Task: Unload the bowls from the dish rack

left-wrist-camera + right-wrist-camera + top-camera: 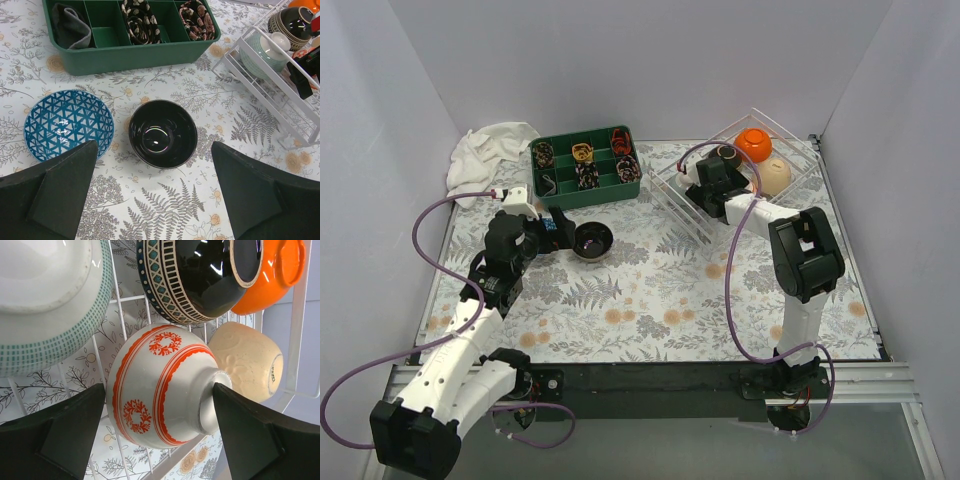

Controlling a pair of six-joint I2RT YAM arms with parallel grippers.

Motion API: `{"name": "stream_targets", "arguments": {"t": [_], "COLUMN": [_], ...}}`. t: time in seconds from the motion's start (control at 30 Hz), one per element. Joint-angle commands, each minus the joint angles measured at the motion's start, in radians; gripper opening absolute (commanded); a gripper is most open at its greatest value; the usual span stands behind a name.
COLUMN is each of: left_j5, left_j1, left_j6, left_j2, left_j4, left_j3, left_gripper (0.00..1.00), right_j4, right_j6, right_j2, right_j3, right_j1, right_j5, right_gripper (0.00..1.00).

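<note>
The wire dish rack (695,195) stands at the back right. It holds an orange bowl (754,143), a cream bowl (774,176) and others. My right gripper (718,182) reaches into it. In the right wrist view it (159,388) is open, its jaws astride a white bowl with red-orange rings (160,385) that lies on its side on the wires; one finger is at the foot, the other at the rim. My left gripper (154,150) is open and empty, hovering by a black bowl (162,133) and a blue patterned bowl (68,124) on the table.
A green divided tray (130,52) with small items sits behind the two table bowls. A white cloth (490,148) lies at the back left. In the rack are also a green-checked white bowl (45,305) and a black banded bowl (200,275).
</note>
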State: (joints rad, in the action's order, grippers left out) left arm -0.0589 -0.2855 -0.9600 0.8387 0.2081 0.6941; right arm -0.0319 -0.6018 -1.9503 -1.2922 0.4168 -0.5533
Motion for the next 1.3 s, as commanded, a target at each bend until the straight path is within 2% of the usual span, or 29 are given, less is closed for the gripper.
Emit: {"name": "stream_targets", "arguments": {"t": [0.0,0.23,0.33,0.57,0.87,1.27], "left_j5": [0.01,0.007,0.007,0.007,0.005,0.014], "left_j1": [-0.003,-0.003,-0.003,-0.004,-0.004,-0.003], "left_j6": [0.017,0.018,0.018,0.02,0.02,0.02], "left_j2": [0.002,0.01,0.013,0.014,0.01,0.008], "left_j4": [-0.012,-0.012,-0.012,-0.012,-0.013,-0.016], "left_j3": [-0.015,-0.016,-0.016,-0.016,-0.016,-0.016], "left_gripper": [0.98,0.98,0.98,0.98,0.98,0.98], "right_j4": [-0.006,-0.006,-0.006,0.016,0.021,0.024], "right_j6": [0.028,0.019,0.023,0.071,0.123,0.177], "right_j2": [0.047,0.057,0.051,0.128,0.197,0.211], "right_j3": [0.011,-0.004,0.008,0.03,0.024,0.011], "right_j1": [-0.018,-0.021,-0.021,-0.001,0.008,0.008], "right_j5": [-0.029,-0.062,-0.068,-0.043,-0.007,0.03], "right_gripper": [0.93,0.87,0.8,0.5,0.43,0.43]}}
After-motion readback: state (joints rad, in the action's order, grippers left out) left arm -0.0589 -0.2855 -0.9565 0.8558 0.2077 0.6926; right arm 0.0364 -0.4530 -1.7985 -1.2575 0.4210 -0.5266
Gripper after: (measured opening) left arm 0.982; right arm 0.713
